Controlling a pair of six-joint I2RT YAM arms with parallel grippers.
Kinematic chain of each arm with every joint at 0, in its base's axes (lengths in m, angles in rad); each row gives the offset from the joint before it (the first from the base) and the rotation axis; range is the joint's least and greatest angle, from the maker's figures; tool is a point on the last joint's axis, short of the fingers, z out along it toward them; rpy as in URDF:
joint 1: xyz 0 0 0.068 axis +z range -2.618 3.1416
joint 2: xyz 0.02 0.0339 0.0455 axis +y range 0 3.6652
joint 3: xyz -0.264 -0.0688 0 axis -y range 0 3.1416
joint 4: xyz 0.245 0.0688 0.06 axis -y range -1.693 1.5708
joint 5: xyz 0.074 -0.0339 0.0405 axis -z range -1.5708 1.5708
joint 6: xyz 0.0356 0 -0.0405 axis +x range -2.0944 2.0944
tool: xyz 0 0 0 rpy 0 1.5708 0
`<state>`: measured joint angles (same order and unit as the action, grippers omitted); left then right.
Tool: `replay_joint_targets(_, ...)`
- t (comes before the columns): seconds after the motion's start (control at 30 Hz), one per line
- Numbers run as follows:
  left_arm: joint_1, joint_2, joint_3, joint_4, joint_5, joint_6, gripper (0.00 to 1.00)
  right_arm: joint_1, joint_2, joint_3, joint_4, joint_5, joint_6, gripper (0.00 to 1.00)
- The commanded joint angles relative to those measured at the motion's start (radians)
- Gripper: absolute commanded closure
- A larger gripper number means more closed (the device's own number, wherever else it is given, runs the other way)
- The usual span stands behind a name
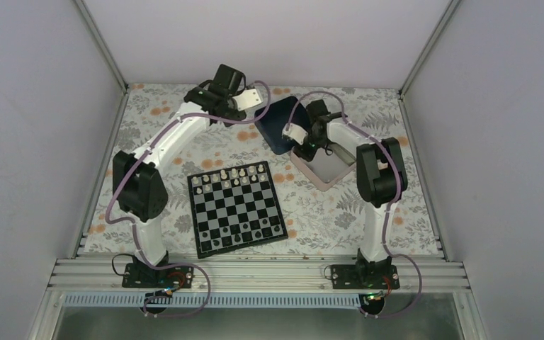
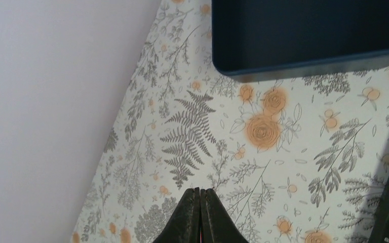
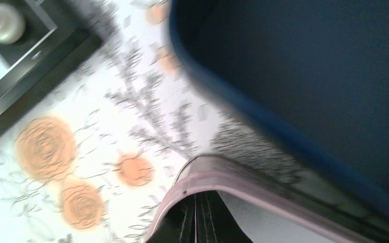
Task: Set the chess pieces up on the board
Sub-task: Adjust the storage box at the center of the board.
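Cream-white chess pieces [image 1: 231, 176] lined the far side of the checkered board [image 1: 236, 207], which lay mid-table on a floral cloth [image 1: 326, 212]. The left gripper [image 2: 200, 195], fingers pressed together and empty, hung above the cloth near a dark blue box [image 2: 309, 35]. The right gripper [image 3: 196, 205], likewise closed on nothing, hovered at the rim of a pale pink box.

The flower-printed table cover [image 2: 192, 126] looks matt, the dark blue box [image 2: 309, 30] smooth and dull, the pink box smooth plastic at its rim, and the board [image 1: 236, 207] faintly glossy.
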<state>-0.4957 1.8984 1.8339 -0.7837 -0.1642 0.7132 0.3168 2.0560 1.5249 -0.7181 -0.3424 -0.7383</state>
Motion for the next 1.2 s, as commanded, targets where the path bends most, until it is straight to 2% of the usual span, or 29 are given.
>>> replay_joint_targets(0.0,0.033,-0.072,-0.062,0.061,0.038,0.014,0.98,0.043,-0.055,-0.089,-0.074,-0.081,-0.089,0.96)
replay_joint_targets(0.2,0.082,-0.117,-0.124,0.083,0.067,0.020,0.98,0.086,-0.179,-0.243,-0.153,-0.132,-0.183,0.96)
replay_joint_targets(0.43,0.113,-0.132,-0.141,0.084,0.098,0.024,0.98,0.099,-0.376,-0.436,-0.221,-0.074,-0.218,0.96)
replay_joint_targets(0.63,0.059,-0.070,-0.039,0.014,0.163,0.007,0.98,0.080,-0.616,-0.543,-0.292,-0.004,-0.171,0.96)
replay_joint_targets(0.77,-0.029,0.039,0.082,-0.023,0.199,0.012,0.98,0.077,-0.726,-0.595,-0.366,-0.002,-0.154,0.96)
replay_joint_targets(0.87,-0.079,0.160,0.230,-0.066,0.259,0.017,0.98,0.074,-0.756,-0.652,-0.375,-0.009,-0.145,0.96)
replay_joint_targets(1.03,-0.114,0.410,0.617,-0.206,0.523,-0.022,0.98,0.059,-0.778,-0.759,-0.306,0.041,-0.128,0.96)
replay_joint_targets(1.17,-0.170,0.597,0.857,-0.326,0.519,0.002,0.98,0.023,-0.800,-0.819,-0.226,0.076,-0.130,0.96)
